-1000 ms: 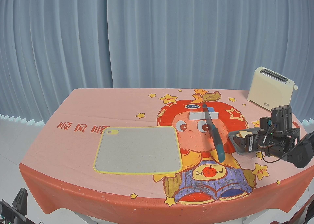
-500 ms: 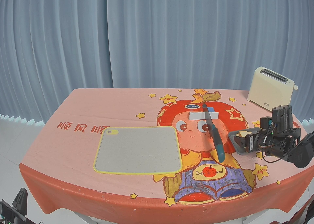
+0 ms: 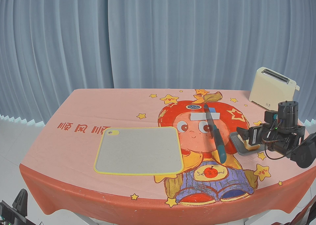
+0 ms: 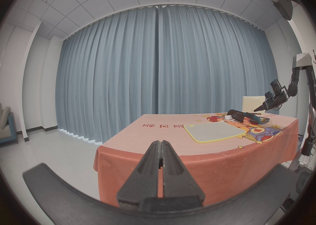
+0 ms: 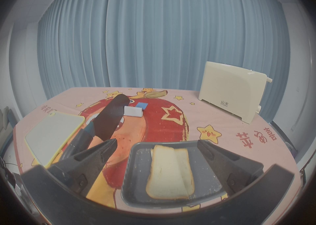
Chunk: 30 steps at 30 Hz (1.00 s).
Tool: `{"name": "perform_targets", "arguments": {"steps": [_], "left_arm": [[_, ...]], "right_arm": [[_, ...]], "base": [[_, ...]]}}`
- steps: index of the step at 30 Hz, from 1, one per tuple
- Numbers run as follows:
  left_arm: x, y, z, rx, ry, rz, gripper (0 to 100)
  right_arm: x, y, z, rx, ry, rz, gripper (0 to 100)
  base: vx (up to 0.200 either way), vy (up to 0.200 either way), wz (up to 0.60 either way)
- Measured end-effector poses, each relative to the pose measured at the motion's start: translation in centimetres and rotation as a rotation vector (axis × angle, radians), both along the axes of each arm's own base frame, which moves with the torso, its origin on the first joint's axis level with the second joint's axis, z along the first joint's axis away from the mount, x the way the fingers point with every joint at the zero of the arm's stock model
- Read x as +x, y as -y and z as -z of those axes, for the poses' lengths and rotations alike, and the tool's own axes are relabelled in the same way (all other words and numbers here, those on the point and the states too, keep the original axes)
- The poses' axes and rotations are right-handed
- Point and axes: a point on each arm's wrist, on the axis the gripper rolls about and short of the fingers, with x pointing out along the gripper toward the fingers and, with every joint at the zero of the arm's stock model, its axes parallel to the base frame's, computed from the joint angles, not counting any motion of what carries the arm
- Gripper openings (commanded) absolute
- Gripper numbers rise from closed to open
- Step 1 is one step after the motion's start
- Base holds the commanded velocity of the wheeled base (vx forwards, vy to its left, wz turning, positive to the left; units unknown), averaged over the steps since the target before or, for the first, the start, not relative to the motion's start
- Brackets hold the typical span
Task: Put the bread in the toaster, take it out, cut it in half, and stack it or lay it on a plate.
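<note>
Right tool (image 5: 156, 145) spread above bread (image 5: 169, 173), plate (image 5: 138, 169)

Red chars (image 3: 83, 127) on tablecloth (image 3: 108, 104), toaster (image 3: 272, 89) logo (image 3: 268, 105)

The right gripper (image 3: 241, 133), a black two-fingered claw on a dark jointed arm, points forward and slightly down. A black cylindrical housing (image 3: 287, 114) stands upright on the wrist just behind the claw, and the dark forearm (image 3: 304, 153) runs off behind that toward the robot. Its two wedge-shaped black fingers (image 5: 98, 156) are spread wide apart, tips tilted slightly downward. The left gripper (image 4: 161, 148), also a black claw, sits low on the robot's left, well apart from the right claw, pointing forward. Its tapered fingers are pressed together along their length, with a thin seam between them.
</note>
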Motion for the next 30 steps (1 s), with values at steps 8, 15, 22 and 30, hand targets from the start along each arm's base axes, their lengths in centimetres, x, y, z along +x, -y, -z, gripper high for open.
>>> {"name": "perform_targets", "arguments": {"steps": [8,15,22,30], "left_arm": [[0.0,0.0,0.0,0.000,0.000,-0.001,0],[0.0,0.0,0.0,0.000,0.000,0.000,0],[0.0,0.0,0.0,0.000,0.000,0.000,0],[0.0,0.0,0.0,0.000,0.000,0.000,0]], "right_arm": [[0.1,0.2,-0.4,0.016,0.092,0.007,100],[-0.2,0.5,-0.7,0.007,0.103,0.009,100],[-0.3,1.1,-1.3,-0.009,0.129,0.017,100],[-0.2,1.7,-2.3,-0.004,0.220,0.035,100]], "base": [[0.000,0.000,0.00],[0.000,0.000,0.00],[0.000,0.000,0.00],[0.000,0.000,0.00]]}}
